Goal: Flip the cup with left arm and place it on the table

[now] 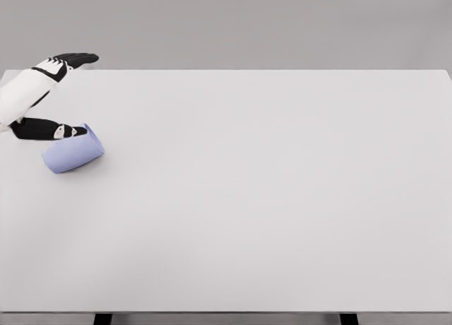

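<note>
A pale blue cup (pixel 73 152) lies on its side at the left of the white table (pixel 268 191), its rim end toward the right. My left hand (pixel 60 99) comes in from the left edge just behind the cup. Its fingers (pixel 74 58) are stretched out toward the table's far edge and its thumb (pixel 53 130) reaches to the cup's upper rim. The fingers are spread and hold nothing; whether the thumb touches the cup I cannot tell. The right arm does not show.
The table's far edge (pixel 226 70) runs just short of the left hand's fingertips. Two dark table legs (pixel 103 318) show under the front edge.
</note>
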Controlling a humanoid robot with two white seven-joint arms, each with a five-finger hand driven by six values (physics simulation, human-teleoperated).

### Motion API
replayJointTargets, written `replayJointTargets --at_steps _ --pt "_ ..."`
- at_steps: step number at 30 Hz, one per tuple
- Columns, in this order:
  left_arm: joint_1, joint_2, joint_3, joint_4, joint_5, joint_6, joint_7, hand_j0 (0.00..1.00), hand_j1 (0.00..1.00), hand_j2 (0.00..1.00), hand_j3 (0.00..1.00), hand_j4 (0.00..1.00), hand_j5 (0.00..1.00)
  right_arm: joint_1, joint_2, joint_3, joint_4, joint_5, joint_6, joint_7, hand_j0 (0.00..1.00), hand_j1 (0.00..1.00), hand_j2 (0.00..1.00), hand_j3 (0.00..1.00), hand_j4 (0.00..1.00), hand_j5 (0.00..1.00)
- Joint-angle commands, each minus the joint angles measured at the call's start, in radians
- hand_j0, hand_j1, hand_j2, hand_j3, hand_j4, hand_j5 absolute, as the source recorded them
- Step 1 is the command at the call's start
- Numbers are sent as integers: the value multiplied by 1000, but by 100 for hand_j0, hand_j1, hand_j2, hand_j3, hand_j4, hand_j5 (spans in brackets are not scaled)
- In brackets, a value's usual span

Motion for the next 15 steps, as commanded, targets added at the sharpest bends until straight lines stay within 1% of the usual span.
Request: replayJointTargets --at_steps 1,3,4,6,8,10,12,15 --pt "0 3 -30 -18 102 187 0 100 100 100 100 100 100 0 0 0 0 0 0 0 100 100 100 100 100 100" --pt "-5 3 -30 -18 140 250 0 100 100 100 100 100 100 0 0 0 0 0 0 0 100 100 100 100 100 100" --pt "-5 1 -33 -18 182 295 0 100 100 100 100 100 100 0 0 0 0 0 0 0 100 100 100 100 100 100" --pt "-9 -16 -45 -18 205 356 0 100 100 100 100 100 100 0 0 0 0 0 0 0 100 100 100 100 100 100" --pt "-18 -46 -65 -18 205 430 0 100 100 100 100 100 100 0 0 0 0 0 0 0 100 100 100 100 100 100" --pt "-48 -68 -123 -18 203 482 0 100 100 100 100 100 100 0 0 0 0 0 0 0 100 100 100 100 100 100" --pt "-60 -75 -171 -18 203 517 0 100 100 100 100 100 100 0 0 0 0 0 0 0 100 100 100 100 100 100" --pt "-61 -80 -186 -18 203 557 0 100 100 100 100 100 100 0 0 0 0 0 0 0 100 100 100 100 100 100"
